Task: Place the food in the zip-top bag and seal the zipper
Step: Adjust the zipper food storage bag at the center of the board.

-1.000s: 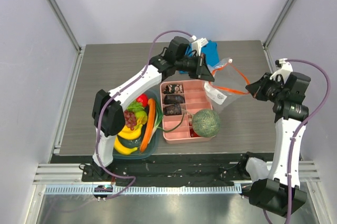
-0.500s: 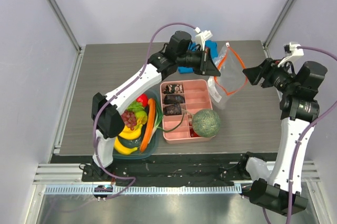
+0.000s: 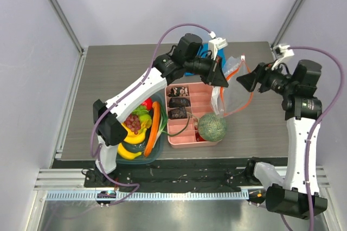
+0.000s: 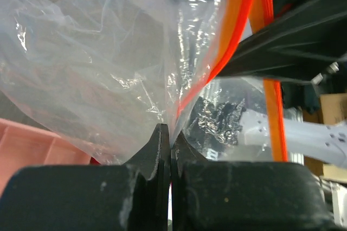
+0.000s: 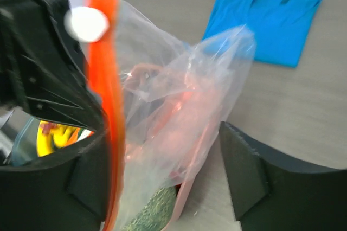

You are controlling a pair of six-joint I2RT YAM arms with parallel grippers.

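A grey wood-grain table (image 3: 108,79) was enclosed by pale walls (image 3: 162,3). Above it, the zip-top bag (image 3: 230,87) was held aloft, long axis hanging downward, its zipper (image 4: 244,3) turned toward the right gripper (image 3: 245,82), whose jaws were spread. The bag's film was pinched by the left gripper (image 4: 169,141).

glossy, crinkly clear plastic bag (image 3: 234,85), rough netted melon (image 3: 212,127).
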